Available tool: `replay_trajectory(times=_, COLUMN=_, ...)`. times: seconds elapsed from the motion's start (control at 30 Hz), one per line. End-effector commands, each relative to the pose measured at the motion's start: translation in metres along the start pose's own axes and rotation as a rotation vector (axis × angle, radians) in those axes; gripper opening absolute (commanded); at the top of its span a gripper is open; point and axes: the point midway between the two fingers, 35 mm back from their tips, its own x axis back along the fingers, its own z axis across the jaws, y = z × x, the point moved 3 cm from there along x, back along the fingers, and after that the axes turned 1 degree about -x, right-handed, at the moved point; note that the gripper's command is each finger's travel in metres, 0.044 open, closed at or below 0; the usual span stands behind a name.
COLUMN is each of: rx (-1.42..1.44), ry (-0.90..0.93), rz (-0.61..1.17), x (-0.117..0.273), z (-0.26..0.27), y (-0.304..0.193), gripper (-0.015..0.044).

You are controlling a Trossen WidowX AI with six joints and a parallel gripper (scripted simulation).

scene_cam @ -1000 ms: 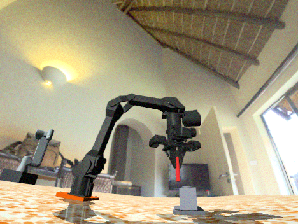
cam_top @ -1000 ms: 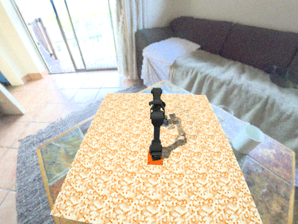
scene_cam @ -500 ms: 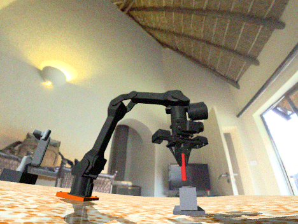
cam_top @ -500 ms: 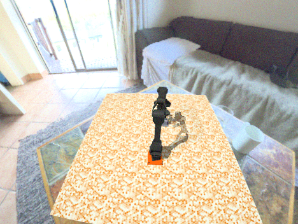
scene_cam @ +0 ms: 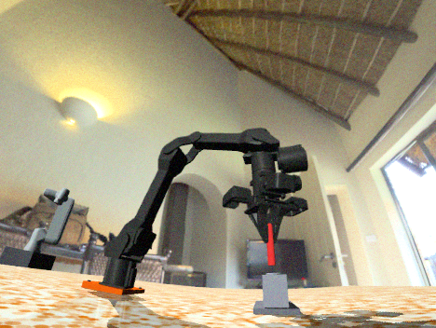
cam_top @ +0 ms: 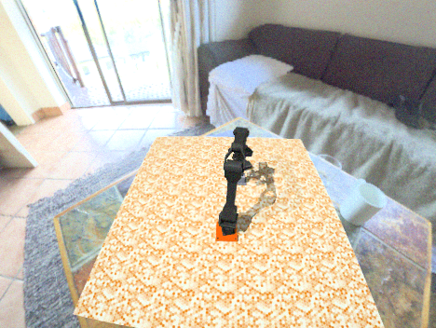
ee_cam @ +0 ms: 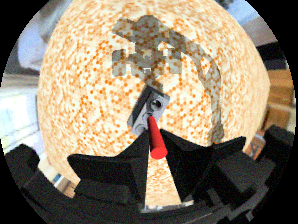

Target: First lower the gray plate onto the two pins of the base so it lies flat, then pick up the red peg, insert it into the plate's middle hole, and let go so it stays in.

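My gripper (scene_cam: pixel 270 239) (ee_cam: pixel 153 132) is shut on the red peg (scene_cam: pixel 271 253) (ee_cam: pixel 158 148). The peg hangs nearly upright, its lower end a small gap above the gray block in the exterior view. The gray plate (ee_cam: pixel 163 97) forms the top of that block and looks flat. One end hole shows clearly in the wrist view; the peg's lower end covers the area of the middle hole. The base (scene_cam: pixel 276 293) stands under the plate on a wider gray foot. Its pins cannot be told apart clearly. In the top view the arm mostly hides the block.
The arm's orange mount (cam_top: pixel 226 238) (scene_cam: pixel 112 289) stands on the orange-and-white patterned table top (cam_top: pixel 186 280). A white cup (cam_top: pixel 363 203) stands beyond its right edge in the top view. The arm's shadow falls across the table near the block.
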Motion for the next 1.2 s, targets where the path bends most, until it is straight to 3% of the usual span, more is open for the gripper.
replay_trajectory(times=0.0, rx=0.003, ry=-0.004, rz=0.011, x=-0.0026, z=0.0010, y=-0.0005, gripper=0.0000)
replay_trajectory(times=1.17, rx=0.002, ry=-0.003, rz=0.008, x=-0.0018, z=0.0019, y=0.0005, gripper=0.0000)
